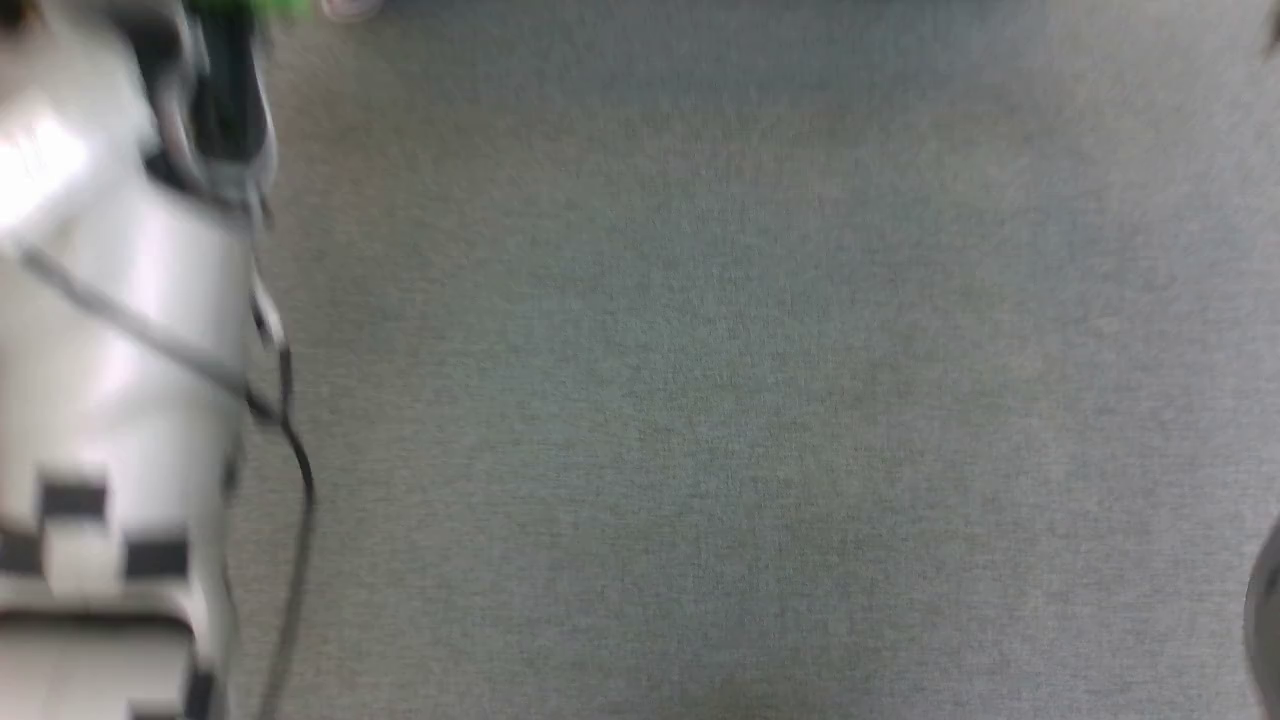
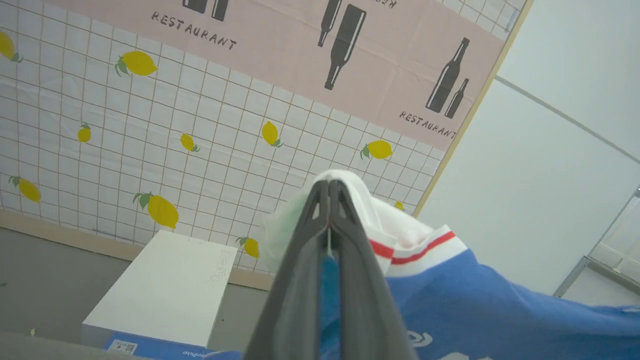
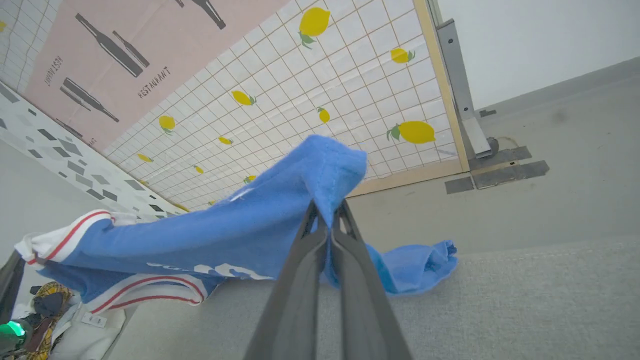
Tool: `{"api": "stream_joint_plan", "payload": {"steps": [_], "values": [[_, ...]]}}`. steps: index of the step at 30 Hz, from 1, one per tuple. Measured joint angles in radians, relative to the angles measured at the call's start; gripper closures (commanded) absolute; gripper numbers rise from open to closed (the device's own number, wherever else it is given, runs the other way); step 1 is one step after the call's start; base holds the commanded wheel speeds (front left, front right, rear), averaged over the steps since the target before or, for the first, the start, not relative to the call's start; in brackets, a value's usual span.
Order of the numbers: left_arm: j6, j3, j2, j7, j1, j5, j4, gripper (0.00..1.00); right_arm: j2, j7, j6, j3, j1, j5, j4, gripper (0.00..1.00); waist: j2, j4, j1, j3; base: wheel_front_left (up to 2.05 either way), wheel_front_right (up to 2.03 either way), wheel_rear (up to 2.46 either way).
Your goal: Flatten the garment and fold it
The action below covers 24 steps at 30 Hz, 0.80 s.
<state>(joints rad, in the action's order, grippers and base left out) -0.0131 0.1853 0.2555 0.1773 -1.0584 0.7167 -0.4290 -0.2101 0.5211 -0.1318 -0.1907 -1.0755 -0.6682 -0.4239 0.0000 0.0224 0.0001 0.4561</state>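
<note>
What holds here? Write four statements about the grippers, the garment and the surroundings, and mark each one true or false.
1. The left gripper is shut on the garment, close to its white, red-striped trim. True.
2. The right gripper is open and holds nothing. False: it is shut on a bunch of the blue fabric.
3. The garment lies flat and neatly folded. False: it is held up, bunched and creased, between the two grippers.
4. A white box stands on the floor near the lemon-printed wall panel. True.
</note>
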Motion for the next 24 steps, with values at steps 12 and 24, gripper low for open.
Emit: {"api": "stream_joint_plan", "payload": {"steps": [12,24], "values": [[-0.006,0.027,-0.001,-0.145,0.752,0.188,0.335,1.00,-0.020,-0.055,0.000,0.028,0.679,-0.149,0.261,1.00,0.0000,0.030,-0.0002,-0.209,0.00,0.00,0.00],[0.080,0.048,0.131,-0.404,1.182,0.327,0.537,1.00,-0.047,0.120,0.000,0.053,1.142,-0.158,0.423,1.00,0.0000,0.061,-0.0003,-0.387,0.00,0.00,0.00]]}}
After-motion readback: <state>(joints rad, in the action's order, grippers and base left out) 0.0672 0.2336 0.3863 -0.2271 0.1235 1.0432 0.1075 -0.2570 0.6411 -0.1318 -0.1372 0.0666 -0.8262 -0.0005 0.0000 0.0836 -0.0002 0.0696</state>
